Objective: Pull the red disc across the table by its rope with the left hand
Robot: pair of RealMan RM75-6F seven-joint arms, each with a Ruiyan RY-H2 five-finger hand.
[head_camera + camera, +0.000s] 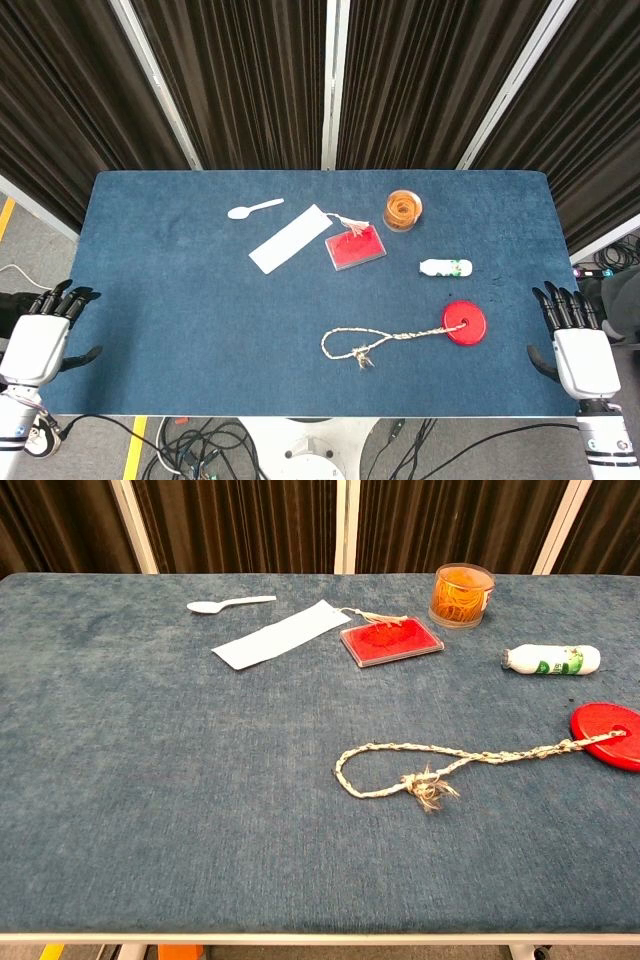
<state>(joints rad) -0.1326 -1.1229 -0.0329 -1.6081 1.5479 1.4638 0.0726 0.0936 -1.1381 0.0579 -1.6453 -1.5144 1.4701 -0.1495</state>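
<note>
A red disc (464, 323) lies flat on the blue table, right of centre near the front; in the chest view the red disc (607, 735) sits at the right edge. Its pale braided rope (385, 341) runs left from the disc and ends in a loop with a frayed knot; the rope (440, 766) shows the same loop in the chest view. My left hand (40, 338) hangs off the table's left front corner, fingers apart, holding nothing. My right hand (576, 345) hangs off the right front corner, also empty with fingers apart. Neither hand appears in the chest view.
Toward the back lie a white spoon (254, 209), a white paper strip (290, 238), a red flat case (355, 247), a clear cup of orange bands (402, 210) and a small white bottle (446, 267). Dark curtains stand behind the blue table (180, 330).
</note>
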